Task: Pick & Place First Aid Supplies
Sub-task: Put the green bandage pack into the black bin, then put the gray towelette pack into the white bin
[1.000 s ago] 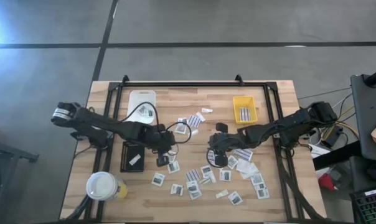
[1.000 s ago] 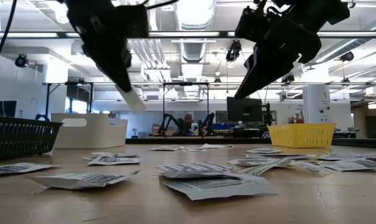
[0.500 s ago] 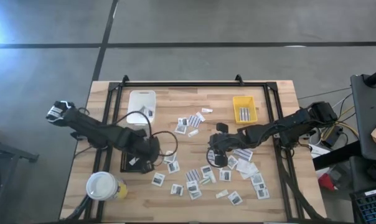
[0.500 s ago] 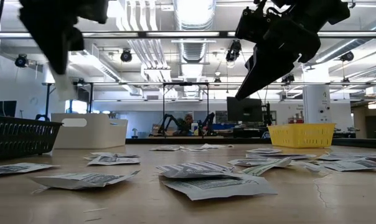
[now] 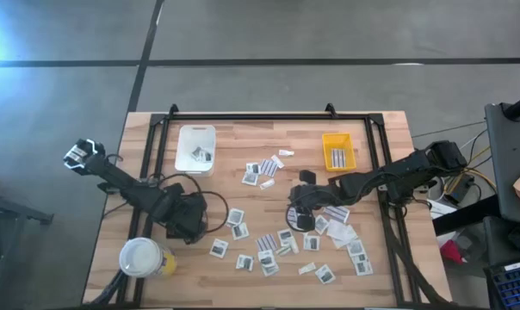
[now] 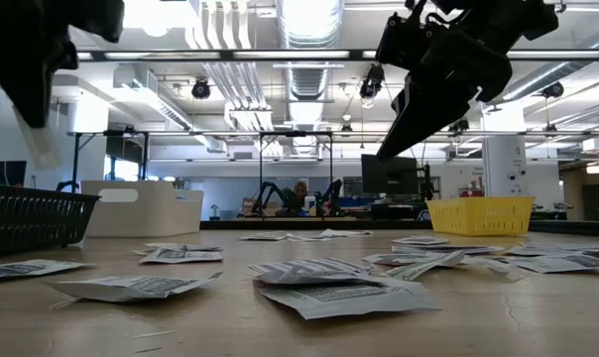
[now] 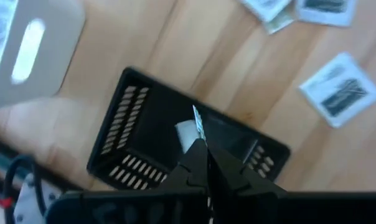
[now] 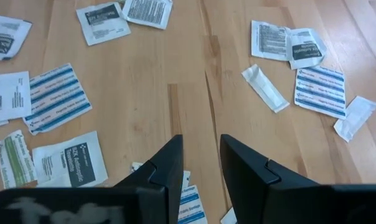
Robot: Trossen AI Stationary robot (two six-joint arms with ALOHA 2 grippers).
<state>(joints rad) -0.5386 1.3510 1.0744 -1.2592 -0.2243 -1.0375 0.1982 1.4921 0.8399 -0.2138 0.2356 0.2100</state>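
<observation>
Left gripper (image 7: 199, 146) pinching packet (image 7: 197, 122) above black tray (image 7: 144, 118).

Pretty clearly a robotics lab or open workshop hall. A polished grey concrete floor (image 5: 269, 34) with dark seams is seen around the wooden counter (image 5: 243, 142), which is boxed in by a black metal frame (image 5: 251, 114). Exposed silver ducting (image 6: 220, 84) and long strip lights (image 6: 309, 55) are hung from an open ceiling. More robot arms (image 6: 270, 193) and a dark monitor (image 6: 389, 176) are set up on benches far behind, with a person (image 6: 299, 194) seated among them.
</observation>
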